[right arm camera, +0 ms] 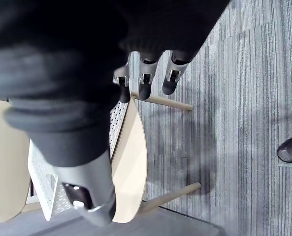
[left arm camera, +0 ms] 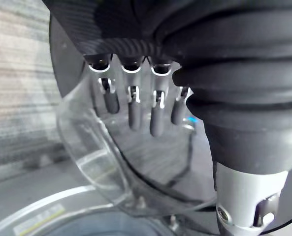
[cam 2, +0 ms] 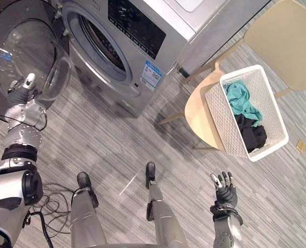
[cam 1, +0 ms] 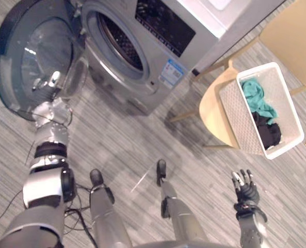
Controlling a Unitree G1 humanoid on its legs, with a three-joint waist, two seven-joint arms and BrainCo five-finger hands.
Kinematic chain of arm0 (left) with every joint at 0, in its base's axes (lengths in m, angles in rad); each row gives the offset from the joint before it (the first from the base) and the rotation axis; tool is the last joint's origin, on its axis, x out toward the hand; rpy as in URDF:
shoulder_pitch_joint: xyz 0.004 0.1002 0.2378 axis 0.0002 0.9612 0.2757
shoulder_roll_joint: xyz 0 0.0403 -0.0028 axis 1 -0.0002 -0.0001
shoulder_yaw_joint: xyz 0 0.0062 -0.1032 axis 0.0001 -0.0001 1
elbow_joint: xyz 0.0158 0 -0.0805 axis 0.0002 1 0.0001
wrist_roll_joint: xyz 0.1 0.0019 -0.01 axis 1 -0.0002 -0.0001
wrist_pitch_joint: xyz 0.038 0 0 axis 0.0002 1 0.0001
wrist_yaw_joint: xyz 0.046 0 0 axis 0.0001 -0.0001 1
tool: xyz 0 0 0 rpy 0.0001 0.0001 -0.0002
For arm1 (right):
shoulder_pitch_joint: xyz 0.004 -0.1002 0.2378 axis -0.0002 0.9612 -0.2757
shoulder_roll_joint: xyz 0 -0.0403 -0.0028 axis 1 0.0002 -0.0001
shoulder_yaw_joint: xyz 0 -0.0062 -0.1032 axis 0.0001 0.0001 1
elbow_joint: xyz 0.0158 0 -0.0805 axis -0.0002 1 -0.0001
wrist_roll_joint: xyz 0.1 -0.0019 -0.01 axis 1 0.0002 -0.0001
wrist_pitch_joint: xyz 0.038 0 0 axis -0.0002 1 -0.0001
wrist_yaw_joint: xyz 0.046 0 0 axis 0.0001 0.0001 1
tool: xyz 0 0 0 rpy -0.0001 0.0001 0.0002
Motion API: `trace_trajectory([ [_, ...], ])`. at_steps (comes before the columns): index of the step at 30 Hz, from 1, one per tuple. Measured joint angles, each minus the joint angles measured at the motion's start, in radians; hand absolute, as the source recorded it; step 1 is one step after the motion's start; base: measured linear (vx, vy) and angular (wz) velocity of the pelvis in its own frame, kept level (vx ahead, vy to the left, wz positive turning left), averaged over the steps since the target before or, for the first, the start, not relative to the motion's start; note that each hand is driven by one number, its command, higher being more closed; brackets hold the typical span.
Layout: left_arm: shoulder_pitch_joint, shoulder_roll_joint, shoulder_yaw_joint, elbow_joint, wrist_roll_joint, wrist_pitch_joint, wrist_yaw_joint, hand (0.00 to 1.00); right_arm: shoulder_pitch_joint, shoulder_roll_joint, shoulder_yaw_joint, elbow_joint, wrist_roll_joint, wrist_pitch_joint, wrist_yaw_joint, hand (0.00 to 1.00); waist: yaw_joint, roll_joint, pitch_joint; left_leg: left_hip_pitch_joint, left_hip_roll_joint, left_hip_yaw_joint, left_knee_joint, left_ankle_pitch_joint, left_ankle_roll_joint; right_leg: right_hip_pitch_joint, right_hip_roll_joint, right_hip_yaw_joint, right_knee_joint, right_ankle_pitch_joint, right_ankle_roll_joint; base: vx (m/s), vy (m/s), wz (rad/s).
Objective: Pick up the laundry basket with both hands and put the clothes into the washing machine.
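Your left hand [cam 2: 21, 89] is at the upper left of the frame, up against the open door [cam 1: 23, 51] of the washing machine [cam 1: 158, 36]. In its wrist view the fingers [left arm camera: 157, 115] hang straight in front of the door's clear glass [left arm camera: 96, 162] and hold nothing; you cannot tell whether they touch it. Your right hand [cam 1: 244, 187] is at the lower right, fingers spread and empty, above the striped floor [cam 1: 142, 134]. Up and to the right of it the white basket [cam 1: 234, 111] rests on a pale wooden chair [cam 1: 212, 113], well apart from both hands. Inside it lie a teal cloth [cam 1: 257, 98] and a black cloth [cam 1: 270, 133]. The machine's drum [cam 1: 119, 41] stands open at the top of the frame
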Motion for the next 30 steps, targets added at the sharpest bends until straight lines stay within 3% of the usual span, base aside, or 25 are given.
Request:
trace_trajectory([
  [6, 0.041, 0.021, 0.037, -0.002, 0.002, 0.000, -0.001, 0.00, -0.003, -0.004, -0.004, 0.001, 0.000, 0.001, 0.001, 0.00, 0.003, 0.001, 0.001, 0.033, -0.019, 0.009, -0.036, 0.032, -0.008, 0.010, -0.012, -0.004, 0.001, 0.008, -0.017, 0.01, 0.014, 0.06],
  [9, 0.086, -0.019, 0.056, -0.032, 0.004, -0.001, -0.002, 0.00, -0.017, -0.005, -0.004, 0.003, 0.000, 0.001, 0.001, 0.00, 0.003, 0.005, 0.003, 0.088, -0.030, 0.032, -0.050, 0.032, -0.011, 0.050, -0.026, -0.003, 0.001, 0.007, -0.016, 0.03, 0.049, 0.07],
  [14, 0.217, -0.155, 0.019, -0.093, 0.016, -0.017, -0.024, 0.00, -0.050, -0.004, -0.004, 0.060, -0.002, 0.000, -0.001, 0.00, 0.021, 0.017, 0.011, 0.176, -0.061, 0.061, -0.065, 0.022, 0.000, 0.120, -0.058, 0.005, 0.002, -0.017, -0.013, 0.01, 0.043, 0.05],
  [16, 0.283, -0.215, -0.018, -0.097, 0.048, -0.027, -0.034, 0.00, -0.066, -0.004, -0.007, 0.098, -0.011, 0.000, -0.002, 0.00, 0.027, 0.035, 0.024, 0.213, -0.068, 0.067, -0.071, 0.016, 0.010, 0.140, -0.065, 0.005, 0.037, -0.043, -0.012, 0.00, 0.017, 0.07],
  [22, 0.491, -0.443, -0.157, -0.087, 0.108, -0.036, -0.066, 0.00, -0.114, 0.014, -0.054, 0.307, -0.096, 0.010, -0.003, 0.00, 0.036, 0.056, 0.023, 0.387, -0.152, 0.117, -0.177, 0.026, 0.038, 0.196, -0.136, 0.026, 0.151, -0.127, 0.011, 0.01, 0.010, 0.11],
  [25, 0.566, -0.537, -0.189, -0.016, 0.152, -0.034, -0.087, 0.00, -0.146, 0.019, -0.068, 0.470, -0.188, 0.050, -0.005, 0.00, 0.032, 0.083, 0.000, 0.483, -0.199, 0.142, -0.224, 0.037, 0.050, 0.253, -0.173, 0.030, 0.179, -0.158, 0.029, 0.04, 0.051, 0.16],
  [30, 0.685, -0.594, -0.249, 0.085, 0.324, -0.008, -0.115, 0.00, -0.154, 0.020, 0.005, 0.600, -0.310, 0.081, -0.010, 0.00, 0.033, 0.127, -0.098, 0.604, -0.240, 0.159, -0.298, 0.037, 0.050, 0.322, -0.213, 0.031, 0.221, -0.213, 0.047, 0.06, 0.037, 0.06],
])
